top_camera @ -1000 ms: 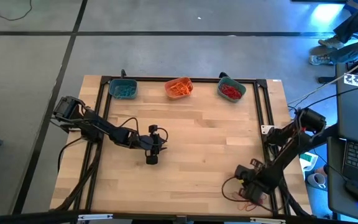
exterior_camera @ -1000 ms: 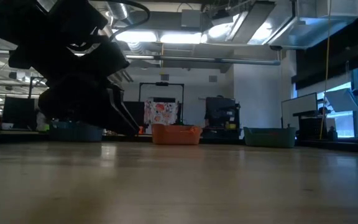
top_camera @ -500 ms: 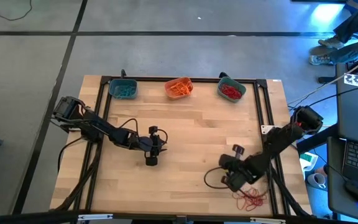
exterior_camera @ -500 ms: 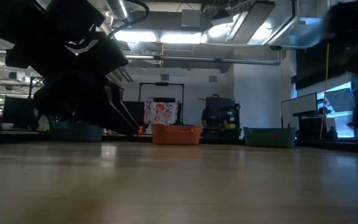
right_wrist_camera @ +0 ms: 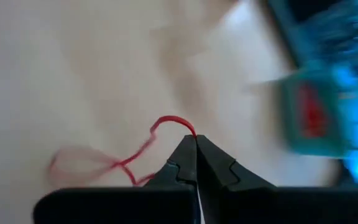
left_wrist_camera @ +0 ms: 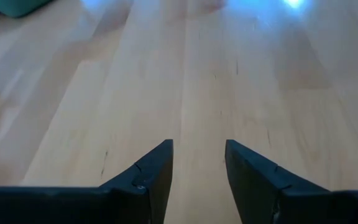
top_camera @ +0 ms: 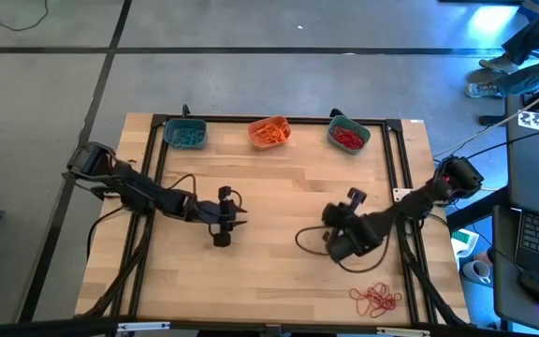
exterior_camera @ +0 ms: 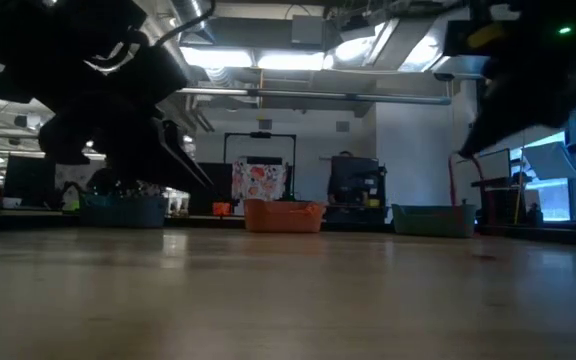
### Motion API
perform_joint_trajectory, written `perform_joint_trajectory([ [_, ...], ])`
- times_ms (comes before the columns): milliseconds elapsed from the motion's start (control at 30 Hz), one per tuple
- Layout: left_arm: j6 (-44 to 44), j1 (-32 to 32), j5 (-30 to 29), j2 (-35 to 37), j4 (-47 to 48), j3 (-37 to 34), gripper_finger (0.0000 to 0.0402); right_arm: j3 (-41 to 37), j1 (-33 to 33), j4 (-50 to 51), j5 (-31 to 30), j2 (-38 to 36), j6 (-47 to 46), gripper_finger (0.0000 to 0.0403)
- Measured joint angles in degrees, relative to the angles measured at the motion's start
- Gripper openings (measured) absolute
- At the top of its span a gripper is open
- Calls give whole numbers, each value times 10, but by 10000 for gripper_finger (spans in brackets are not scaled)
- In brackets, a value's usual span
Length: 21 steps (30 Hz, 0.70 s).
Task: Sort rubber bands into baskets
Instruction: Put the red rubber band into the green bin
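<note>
L claw is hovering over the bench mid-left, pointing to the right across the bench. R claw is hanging over the bench right of centre. A loose pile of red rubber bands is lying on the wood behind & to the right of the R claw, near the front edge. Far ahead of both claws, 3 baskets are sitting along the back edge: teal w/ teal bands, orange w/ orange bands, teal w/ red bands.

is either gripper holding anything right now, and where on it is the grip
The right gripper is shut on a red rubber band, pinching a short stretch of its loop at the fingertips. The left gripper is open over bare wood, holding nothing.
</note>
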<state>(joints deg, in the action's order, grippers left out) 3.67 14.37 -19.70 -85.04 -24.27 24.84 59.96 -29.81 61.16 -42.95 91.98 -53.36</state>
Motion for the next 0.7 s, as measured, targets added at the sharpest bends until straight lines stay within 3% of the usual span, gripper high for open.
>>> perform_joint_trajectory([
  [367, -8, -2, -3, 16, -52, -46, 144, 13, 149, 154, -191, -38, -2, 2],
  [700, -7, -2, -4, 16, -51, -46, 144, 13, 355, 147, -237, -94, 72, 3],
])
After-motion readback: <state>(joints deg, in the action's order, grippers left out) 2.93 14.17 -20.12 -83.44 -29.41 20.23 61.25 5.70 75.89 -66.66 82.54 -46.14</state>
